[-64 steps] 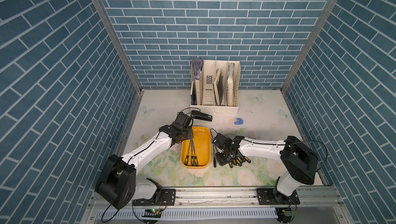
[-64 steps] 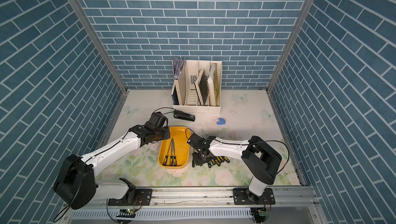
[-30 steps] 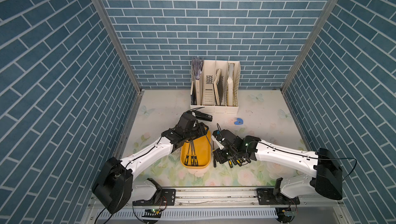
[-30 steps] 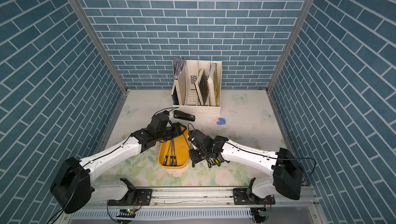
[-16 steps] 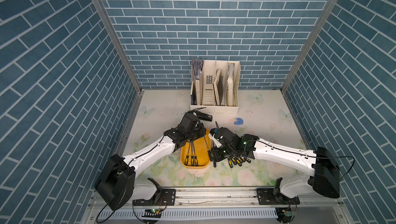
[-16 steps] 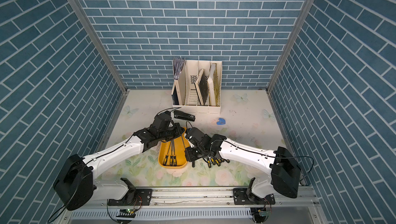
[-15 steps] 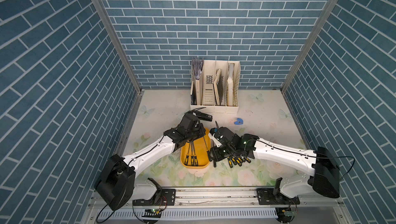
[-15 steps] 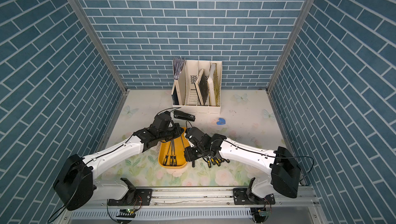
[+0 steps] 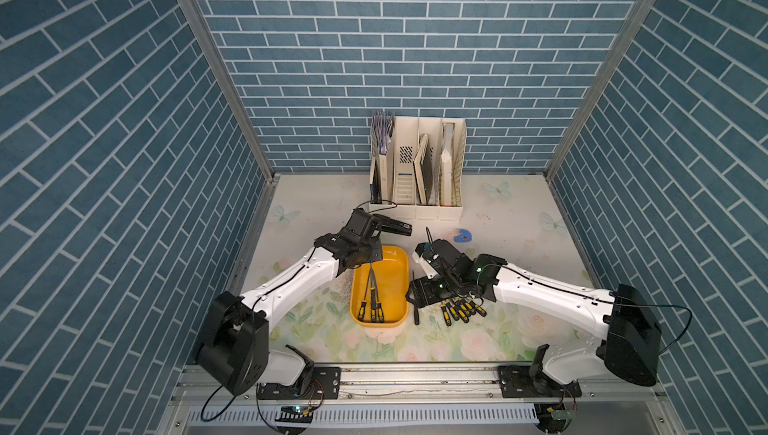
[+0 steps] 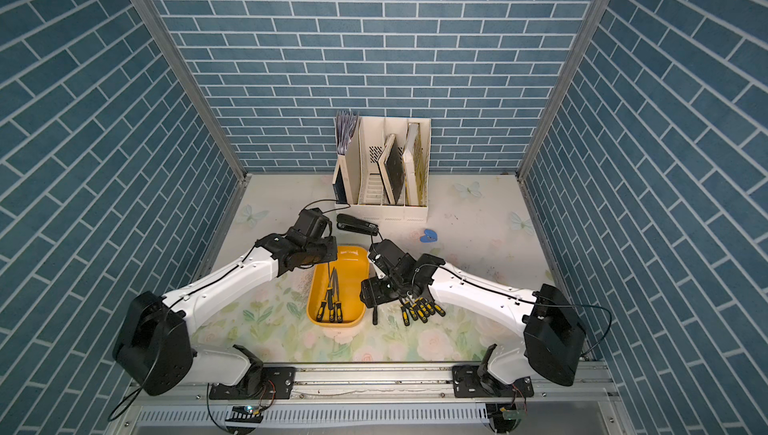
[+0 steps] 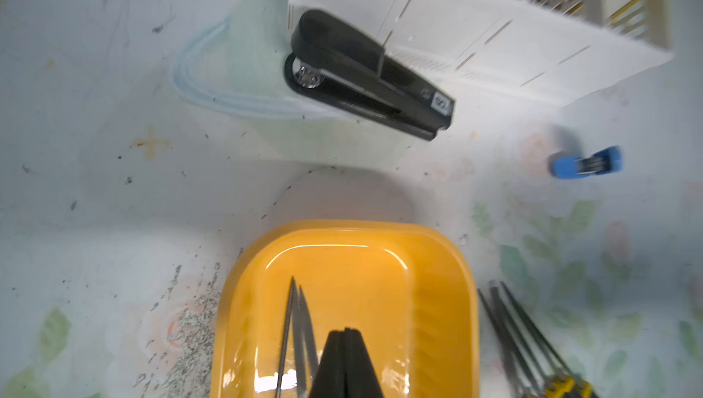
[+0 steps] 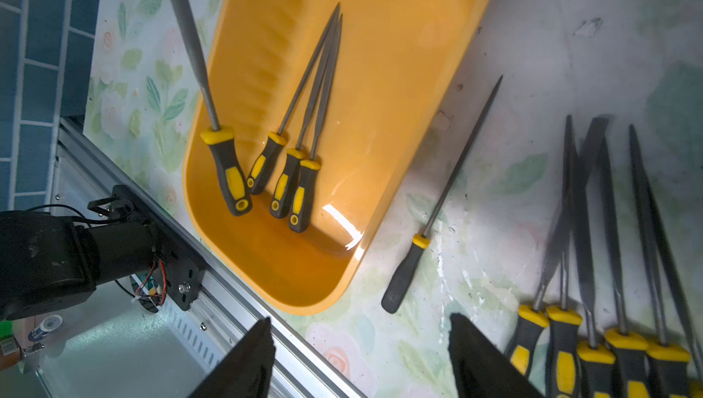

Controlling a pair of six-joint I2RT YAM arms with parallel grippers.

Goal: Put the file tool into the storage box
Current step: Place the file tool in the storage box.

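Observation:
The yellow-orange storage box lies between my arms. Three files lie in it, handles toward the front. A fourth file tool stands nearly upright with its handle low inside the box. Its tip runs up to my left gripper, which is shut on it; the wrist view hides the grip itself. My right gripper hangs open and empty beside the box's right side.
A black-handled file lies alone right of the box. Several more files lie in a row beyond it. A black stapler, a white rack and a blue clip sit behind.
My left gripper's jaws have closed over the far end of the box. My right gripper's jaws have opened wide. My left arm has moved its file to the left and my right arm has shifted slightly in the last half second.

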